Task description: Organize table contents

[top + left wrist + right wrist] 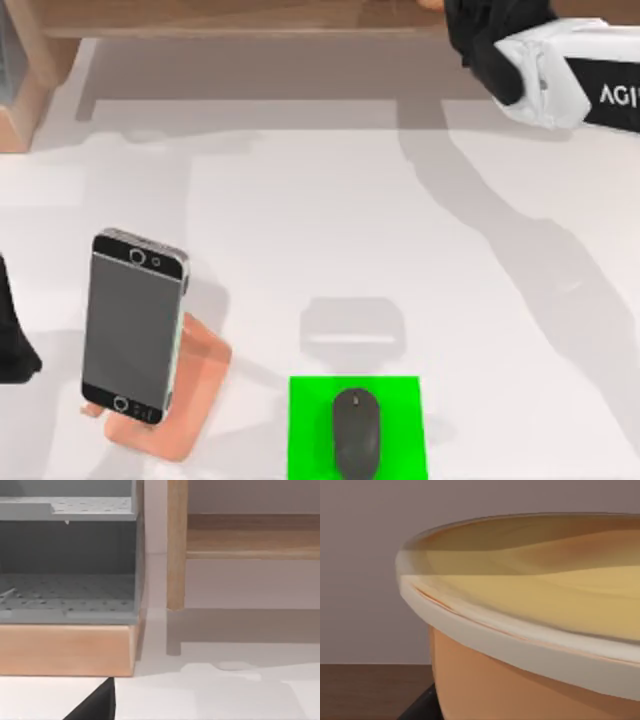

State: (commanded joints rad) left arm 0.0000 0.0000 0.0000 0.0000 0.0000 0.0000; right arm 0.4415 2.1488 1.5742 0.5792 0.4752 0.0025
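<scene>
1. Top view: broad plain white tabletop (330, 220) carrying a black-and-silver smartphone with a grey screen (133, 325), propped tilted on a salmon-pink phone stand (195, 385) at near left.
2. Near centre: small dark grey computer mouse (357, 433) lying on a bright green square pad (310, 430), well apart from both arms.
3. Far right of the top view: white-and-black right arm (560, 70) reaching toward the far edge beside the light wooden shelf (250, 18); a dark part of the left arm (12, 340) at the left edge, parked.
4. Right wrist view, unlike the top view: orange cup with a yellowish inside very close, pale rim band around the top, orange wall below, a dark finger (422, 705) touching or just beside the cup's wall.
5. Right claw: opening and hold on the cup impossible to tell.
6. Left wrist view: wooden shelf leg (176, 545), a grey perforated rack on a wooden base (67, 597), one black fingertip (97, 705) over bare table; opening impossible to tell.
</scene>
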